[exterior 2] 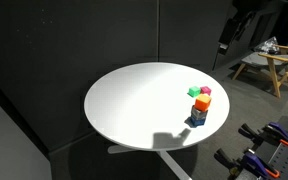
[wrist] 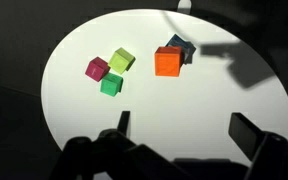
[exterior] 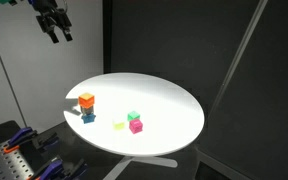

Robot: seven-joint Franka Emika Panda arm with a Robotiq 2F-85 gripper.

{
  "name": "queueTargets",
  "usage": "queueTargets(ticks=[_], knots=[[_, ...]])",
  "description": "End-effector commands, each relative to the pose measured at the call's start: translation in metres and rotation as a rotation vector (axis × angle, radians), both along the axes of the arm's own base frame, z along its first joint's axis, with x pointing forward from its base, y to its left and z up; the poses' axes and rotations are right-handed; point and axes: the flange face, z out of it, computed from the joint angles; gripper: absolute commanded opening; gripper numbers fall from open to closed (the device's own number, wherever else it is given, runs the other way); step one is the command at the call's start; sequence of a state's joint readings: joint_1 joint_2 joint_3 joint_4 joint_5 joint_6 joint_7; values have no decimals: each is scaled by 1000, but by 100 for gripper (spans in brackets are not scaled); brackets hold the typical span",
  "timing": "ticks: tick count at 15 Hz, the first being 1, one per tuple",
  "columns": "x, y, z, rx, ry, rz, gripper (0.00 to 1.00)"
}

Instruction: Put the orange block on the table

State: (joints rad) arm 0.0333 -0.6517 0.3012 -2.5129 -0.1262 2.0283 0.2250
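The orange block (exterior: 87, 100) sits stacked on a grey cube on top of a dark blue cube (exterior: 89, 116) near the edge of the round white table (exterior: 169, 110). It shows in both exterior views, as the orange block (exterior 2: 202, 103) on the grey cube (exterior 2: 197, 119), and in the wrist view (wrist: 167, 63). My gripper (exterior: 54, 25) hangs high above the table, well apart from the blocks. In the wrist view its two fingers (wrist: 184, 128) stand wide apart with only bare tabletop between them. It is open and empty.
A pink cube (wrist: 97, 68), a yellow-green cube (wrist: 122, 60) and a green cube (wrist: 111, 86) lie clustered on the table beside the stack. Dark curtains stand behind the table. A wooden armchair (exterior 2: 267, 65) and clamps (exterior 2: 256, 150) are off the table.
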Motion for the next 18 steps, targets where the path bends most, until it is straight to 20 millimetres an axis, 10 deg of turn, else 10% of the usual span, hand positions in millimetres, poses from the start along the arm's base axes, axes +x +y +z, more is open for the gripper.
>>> queueTargets(ticks=[1,18], knots=[[0,0,1,0,-1,0,100],[-6,-11,13,84,-16,31,100]])
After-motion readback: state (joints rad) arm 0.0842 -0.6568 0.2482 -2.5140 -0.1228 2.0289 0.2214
